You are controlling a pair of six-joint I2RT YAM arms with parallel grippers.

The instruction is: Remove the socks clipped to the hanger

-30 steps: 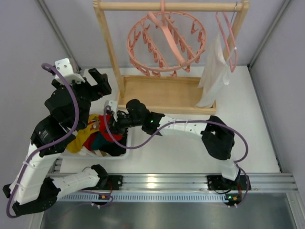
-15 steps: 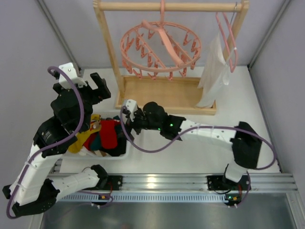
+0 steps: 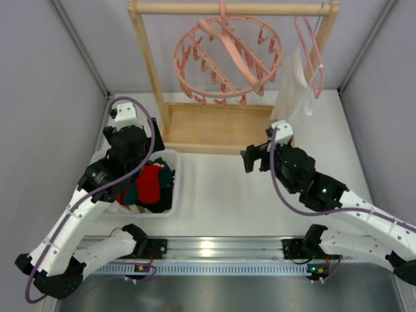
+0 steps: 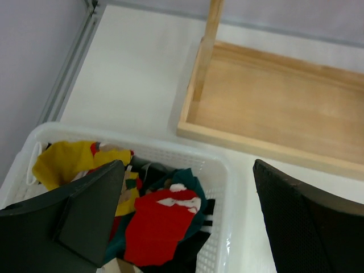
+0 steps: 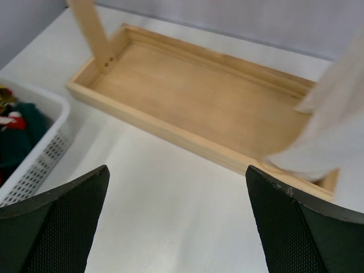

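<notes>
The round pink hanger (image 3: 224,62) hangs from the wooden rail with no sock showing on its clips. The socks lie in a heap in the white basket (image 3: 177,188): a red sock (image 4: 162,224) on top, a teal one (image 4: 190,185) under it and a yellow one (image 4: 62,165) to the left. My left gripper (image 4: 187,227) stands open above the basket's far end, holding nothing. Well to the right of the basket, my right gripper (image 3: 255,158) hovers open and empty over bare table, in front of the wooden base (image 5: 193,96).
The wooden rack's tray base (image 3: 218,127) stands behind both grippers, its upright post (image 4: 210,40) near the left one. A white cloth (image 3: 292,97) on a slim pink hanger dangles at the rack's right end, close to my right gripper. Grey walls close in both sides.
My right gripper opened over the basket, left the red sock there and drew back to the right. My left arm came down over the basket. The round hanger is swaying.
</notes>
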